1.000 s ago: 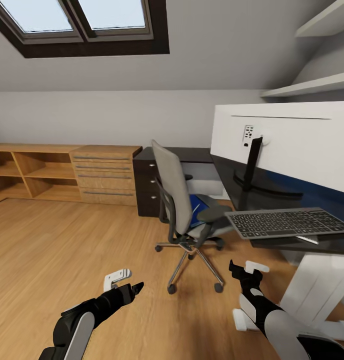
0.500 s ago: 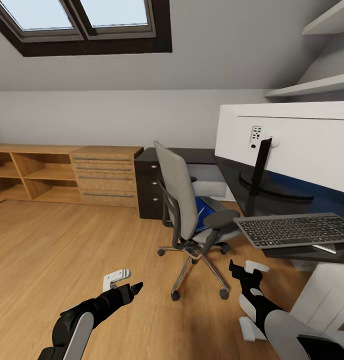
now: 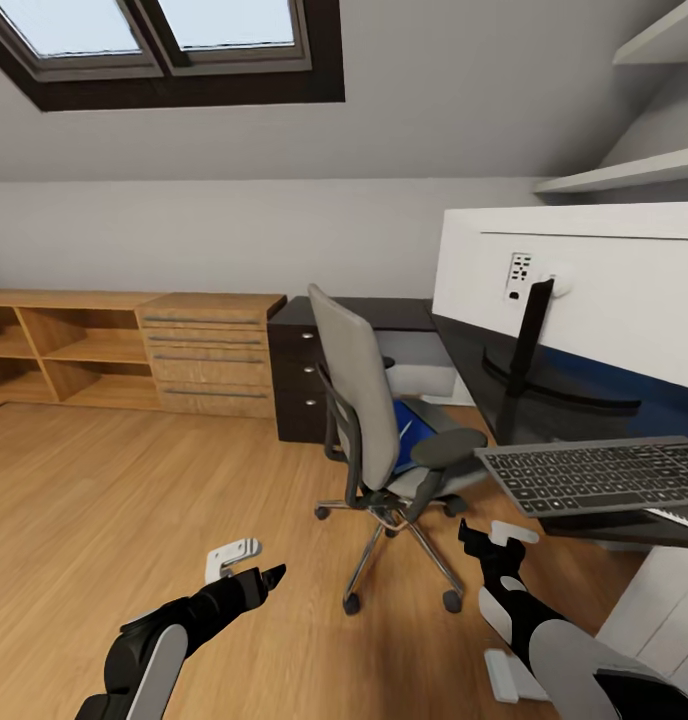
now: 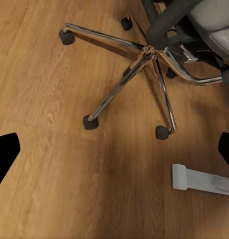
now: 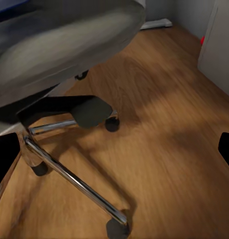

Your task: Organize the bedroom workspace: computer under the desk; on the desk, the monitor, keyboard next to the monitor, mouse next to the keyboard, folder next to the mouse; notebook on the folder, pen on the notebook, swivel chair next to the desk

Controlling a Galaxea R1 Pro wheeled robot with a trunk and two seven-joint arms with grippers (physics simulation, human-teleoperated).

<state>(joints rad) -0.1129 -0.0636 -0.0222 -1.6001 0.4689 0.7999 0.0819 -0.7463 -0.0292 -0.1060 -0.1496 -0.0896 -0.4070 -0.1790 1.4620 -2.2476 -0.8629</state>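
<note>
The grey swivel chair (image 3: 359, 400) stands on the wood floor beside the black-topped desk (image 3: 474, 355), its back toward me. A blue folder (image 3: 409, 440) lies on its seat. On the desk stand the monitor (image 3: 584, 300), white back facing me, and the keyboard (image 3: 599, 475) at the near end. My left gripper (image 3: 248, 565) hovers open low over the floor, short of the chair's chrome base (image 4: 146, 50). Also open, my right gripper (image 3: 494, 540) hangs just under the seat (image 5: 59, 45), near the casters. The mouse and computer are out of view.
A low light-wood cabinet (image 3: 134, 350) runs along the back wall, with the dark drawer unit (image 3: 302, 380) beside it. The desk's white pedestal leg (image 3: 664, 610) and its floor foot (image 4: 201, 179) sit close to my right arm. Open floor spreads to the left.
The whole picture has shifted: the camera has moved a little closer to the chair and desk. Both arms keep the same pose and both grippers stay open.
</note>
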